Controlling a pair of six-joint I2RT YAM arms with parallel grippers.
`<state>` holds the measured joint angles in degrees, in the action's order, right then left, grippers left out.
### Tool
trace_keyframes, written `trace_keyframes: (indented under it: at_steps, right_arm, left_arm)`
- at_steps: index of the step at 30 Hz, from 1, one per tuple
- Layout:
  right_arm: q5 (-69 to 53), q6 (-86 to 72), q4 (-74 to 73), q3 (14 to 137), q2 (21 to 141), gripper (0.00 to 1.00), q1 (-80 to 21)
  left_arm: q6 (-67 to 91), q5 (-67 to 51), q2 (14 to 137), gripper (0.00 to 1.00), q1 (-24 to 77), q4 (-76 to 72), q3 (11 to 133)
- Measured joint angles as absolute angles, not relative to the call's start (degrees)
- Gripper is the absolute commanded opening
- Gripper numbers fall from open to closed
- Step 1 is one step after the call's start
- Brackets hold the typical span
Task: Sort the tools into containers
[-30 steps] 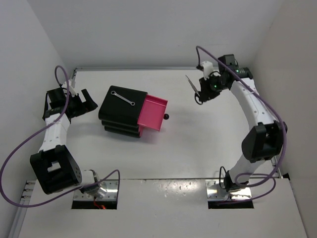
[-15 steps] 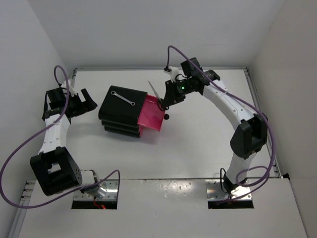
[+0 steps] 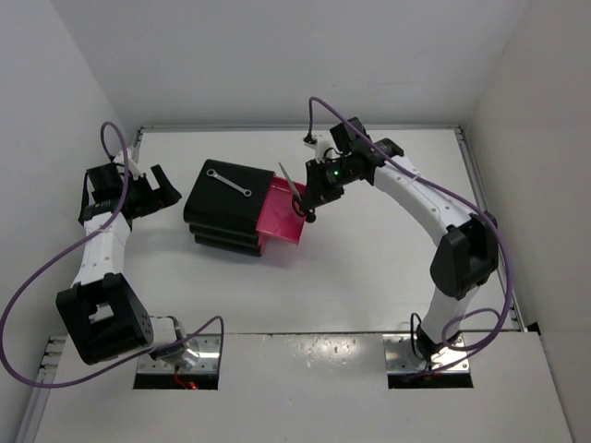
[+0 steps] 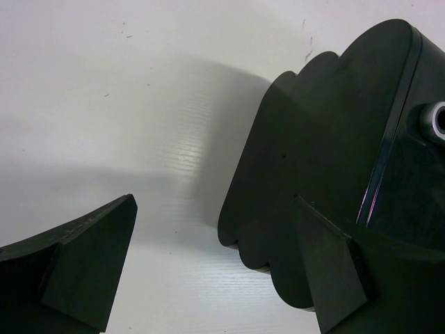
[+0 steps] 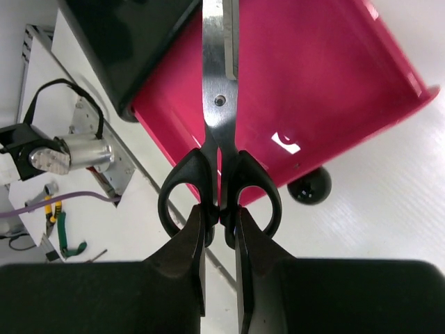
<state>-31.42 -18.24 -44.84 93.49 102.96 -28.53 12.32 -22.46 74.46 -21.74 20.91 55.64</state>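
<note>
Right gripper (image 5: pixel 221 217) is pinched narrow on the black-handled scissors (image 5: pixel 220 104), right where the two finger loops meet. Blades are shut & pointing away from the wrist. They hang over the pulled-out pink drawer (image 5: pixel 334 76) (looks like the top one), w/ the tip heading toward the black drawer unit (image 5: pixel 132 35). From the top cam the scissors look tilted up, not flat, and afaict they're not touching the tray.

So imo we're at the drop-off step: tool carried, drawer open, release not done yet. Next move prob needs the blades brought lower and flatter inside the walls, then the jaws opened. Letting go from this tilt could bounce them out, bc the drawer is shallow.

Edges to mind:
- Drawer front wall + round knob (image 5: pixel 309 186) sit just under the handle loops.
- Unit's front edge is right by the blade tip, so not much slack lengthwise. Might need to lay them diagonal.

Room-wise, the table (image 3: pixel 388 268) right of the drawer is open for backing out. Silver wrench (image 3: pixel 228 183) lies on top of the unit, unsorted. Left gripper (image 3: pixel 152 189) is spread wide w/ nothing in it, parked near the unit's far side, well apart from the action.
</note>
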Motion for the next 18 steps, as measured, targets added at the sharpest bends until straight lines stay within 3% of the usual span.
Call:
trace_keyframes:
  at_steps: [18]
  right_arm:
    - [-31.5,-14.6,-50.2,88.5,97.8,0.0,-29.6]
  left_arm:
    - [12.3,-22.4,74.5,1.0,-21.7,20.9,55.3]
